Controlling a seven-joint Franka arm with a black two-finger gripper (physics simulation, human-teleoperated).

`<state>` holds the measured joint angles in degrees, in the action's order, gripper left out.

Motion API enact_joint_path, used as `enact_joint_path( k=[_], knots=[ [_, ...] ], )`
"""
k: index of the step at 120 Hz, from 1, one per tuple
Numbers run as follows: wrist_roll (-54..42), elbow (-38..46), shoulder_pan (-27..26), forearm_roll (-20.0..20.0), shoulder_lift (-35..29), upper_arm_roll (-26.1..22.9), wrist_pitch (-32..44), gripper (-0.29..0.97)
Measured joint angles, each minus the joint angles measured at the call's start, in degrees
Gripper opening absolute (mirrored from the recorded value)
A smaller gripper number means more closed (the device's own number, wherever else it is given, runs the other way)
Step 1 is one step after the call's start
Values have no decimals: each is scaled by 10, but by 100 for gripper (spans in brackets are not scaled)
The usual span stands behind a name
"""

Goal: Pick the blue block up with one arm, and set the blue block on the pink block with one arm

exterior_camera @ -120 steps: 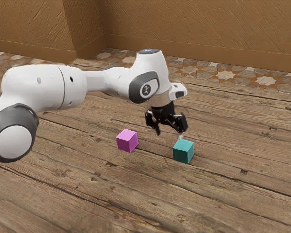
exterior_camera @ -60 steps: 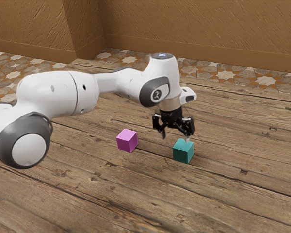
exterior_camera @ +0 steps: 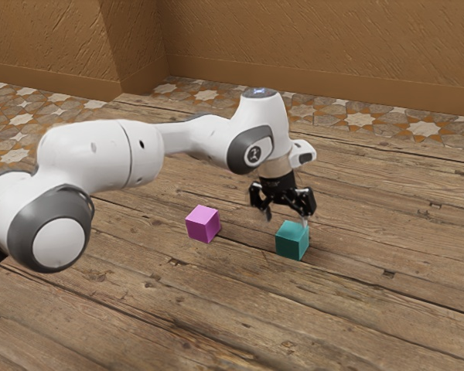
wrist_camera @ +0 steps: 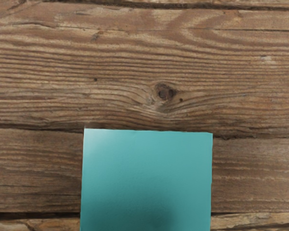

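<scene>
1. Where the plank surface [exterior_camera: 216, 309] runs through the middle of the exterior view, the blue block [exterior_camera: 292, 239] (teal in tone, one item) sits flat on the wood, with nothing holding it.
2. Pink block [exterior_camera: 203, 223]: one item, flat on the same planks, at 9 o'clock from the blue block. The two are apart, with bare wood between them.
3. Gripper [exterior_camera: 284, 216]: black, two fingers, spread wide. It hangs at 12 o'clock of the blue block, fingertips just above its top face, neither pressing on it.
4. Arm [exterior_camera: 139, 151]: white with grey joints. It enters from 9 o'clock of the exterior view and reaches toward 3 o'clock, wrist bent downward over the blue block.
5. Wrist view, blue block [wrist_camera: 147, 180]: square top face seen from directly overhead, edges in line with the plank grain, a soft shadow on the part nearest the hand.
6. Wrist view, knot [wrist_camera: 162, 91]: dark, set in the grain near the block's far edge.
7. Surround: patterned tiles [exterior_camera: 356, 116] at 12 o'clock beyond the planks, brown wall [exterior_camera: 332, 39] behind them.
</scene>
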<state>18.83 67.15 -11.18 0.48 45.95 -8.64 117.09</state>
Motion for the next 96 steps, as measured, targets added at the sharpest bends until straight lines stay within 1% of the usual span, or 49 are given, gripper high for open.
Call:
enact_joint_path(
  k=[16, 72, 96],
  knots=[
    [-17, -19, 0, -1, 22, 0, 0, 67],
    [-56, -20, -2, -2, 34, -2, -7, 67],
    [-65, -40, -2, -3, 50, -7, -6, 67]
  ],
)
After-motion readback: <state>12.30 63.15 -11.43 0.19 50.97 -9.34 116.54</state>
